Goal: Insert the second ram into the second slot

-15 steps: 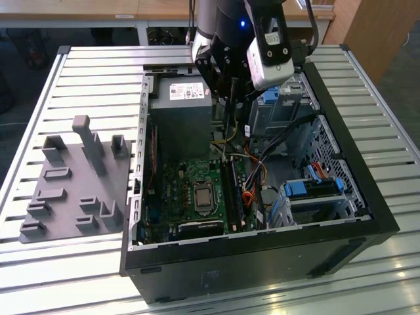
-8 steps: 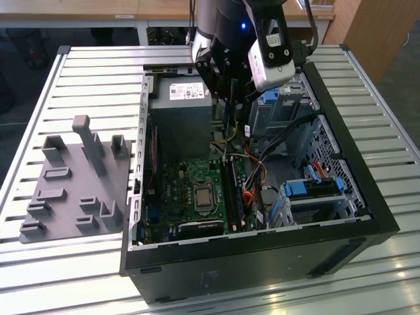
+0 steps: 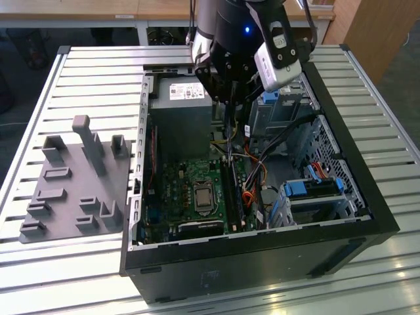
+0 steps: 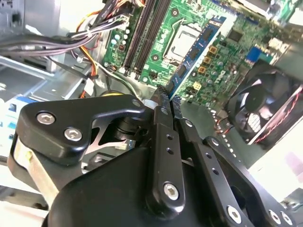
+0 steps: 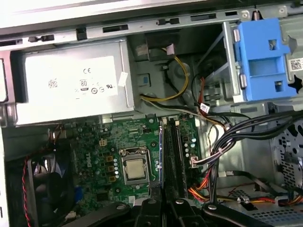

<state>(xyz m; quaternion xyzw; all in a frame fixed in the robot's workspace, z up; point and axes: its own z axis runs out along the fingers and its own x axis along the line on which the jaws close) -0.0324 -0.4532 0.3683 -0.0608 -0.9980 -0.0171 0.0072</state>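
Observation:
My gripper [image 4: 166,97] is shut on the second ram [image 4: 196,47], a thin blue circuit-board stick with dark chips that sticks out past the fingertips. The stick hangs over the motherboard [image 4: 232,52], tilted away from the long black memory slots [image 4: 147,33]. In the first wrist view the ram [image 5: 162,151] appears edge-on, in line with the leftmost of the slots [image 5: 176,146], with the fingers [image 5: 151,208] below it. The exterior view has the gripper [image 3: 229,111] inside the open computer case [image 3: 354,164], holding the stick above the slots [image 3: 233,190].
A silver power supply [image 5: 71,80] lies beyond the slots. The processor socket [image 5: 135,169] sits beside them, and a black fan [image 4: 265,109] lies further off. Cable bundles [image 5: 236,132] and a blue drive-bay latch [image 5: 262,59] crowd the other side. A grey fixture plate [image 3: 72,177] lies at the exterior view's left.

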